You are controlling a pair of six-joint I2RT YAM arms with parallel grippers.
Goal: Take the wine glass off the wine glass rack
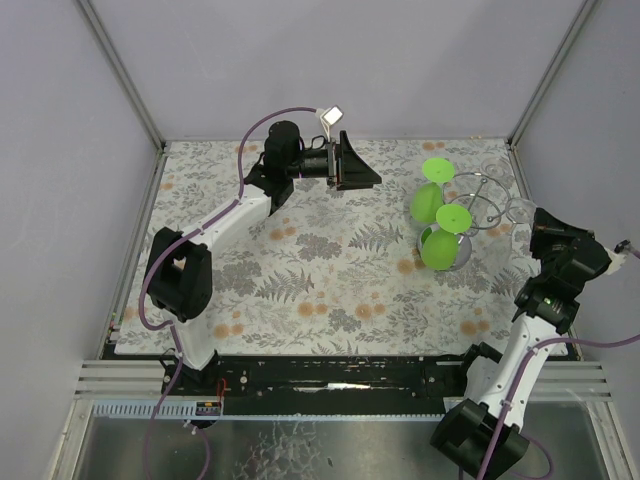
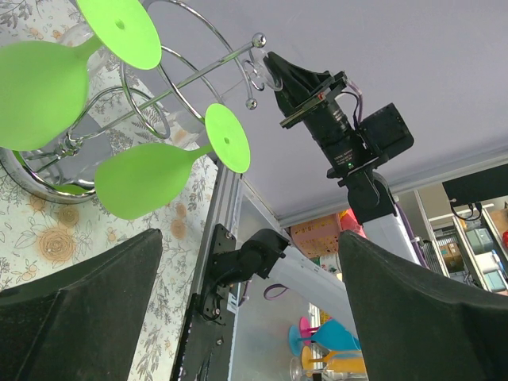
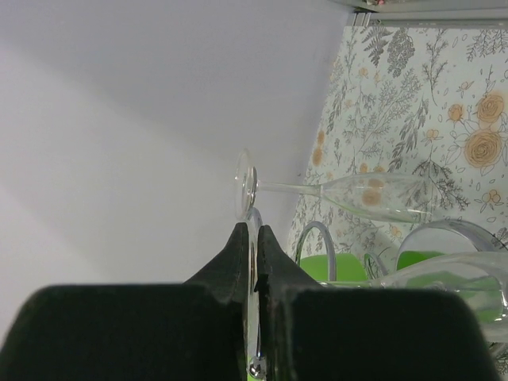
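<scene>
The silver wire wine glass rack [image 1: 481, 196] stands at the right of the mat, also in the left wrist view [image 2: 184, 78]. Two green wine glasses [image 1: 441, 243] hang on it [image 2: 149, 179], along with clear ones. My right gripper [image 3: 255, 232] is shut on the thin foot of a clear wine glass [image 3: 452, 274], right at a looped rack arm [image 3: 314, 238]. It shows from above [image 1: 534, 222]. A second clear glass [image 3: 373, 194] hangs just beyond. My left gripper [image 1: 352, 163] is open and empty at the back of the mat, facing the rack [image 2: 250, 238].
The floral mat [image 1: 320, 280] covers the table inside grey walls [image 1: 350, 60]. A black rail [image 1: 330, 375] runs along the near edge. Coloured glasses [image 2: 333, 341] stand beyond the table in the left wrist view.
</scene>
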